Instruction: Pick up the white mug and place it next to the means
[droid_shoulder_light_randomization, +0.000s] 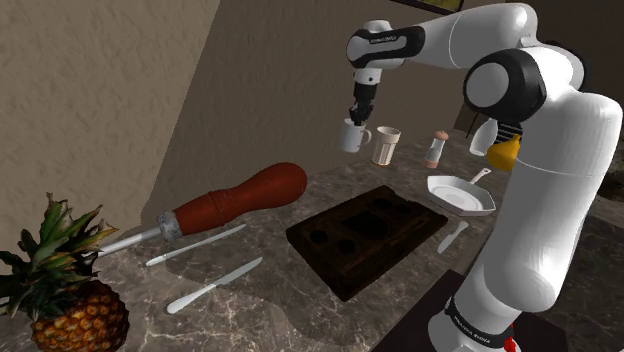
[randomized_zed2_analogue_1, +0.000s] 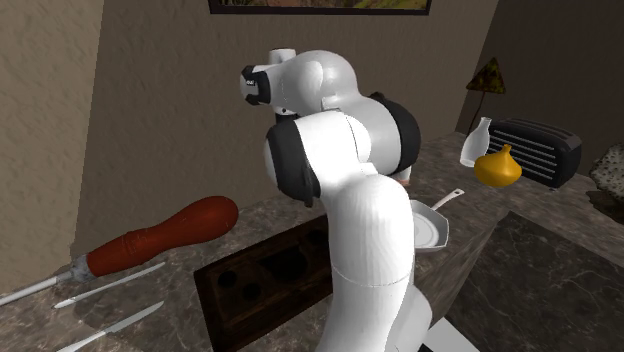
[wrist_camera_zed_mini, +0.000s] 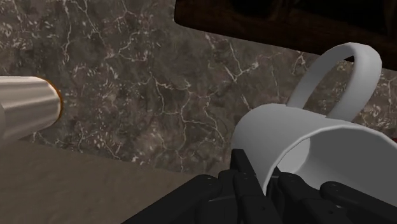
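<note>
Gripping the white mug (droid_shoulder_light_randomization: 352, 136) by its rim, the gripper (droid_shoulder_light_randomization: 357, 118) holds it upright, apparently clear of the counter (droid_shoulder_light_randomization: 300, 290) — handle toward the beige cup (droid_shoulder_light_randomization: 386, 146) just beside.

This is a home kitchen: a dark veined marble countertop (droid_shoulder_light_randomization: 270, 300) runs along plain beige walls (droid_shoulder_light_randomization: 90, 100) and carries a dark brown slab with round hollows (droid_shoulder_light_randomization: 365, 235), a white frying pan (droid_shoulder_light_randomization: 460, 193), two white table knives (droid_shoulder_light_randomization: 213, 284) and a whole pineapple (droid_shoulder_light_randomization: 75, 310). Near the wall are a white mug (droid_shoulder_light_randomization: 352, 135), a pale ribbed tumbler (droid_shoulder_light_randomization: 386, 146) and a small brown-capped shaker (droid_shoulder_light_randomization: 435, 150). A black slotted toaster (randomized_zed2_analogue_1: 535, 150), a white bottle (randomized_zed2_analogue_1: 478, 142) and a yellow-orange gourd (randomized_zed2_analogue_1: 497, 168) stand further along, and a framed picture (randomized_zed2_analogue_1: 320, 5) hangs above.
</note>
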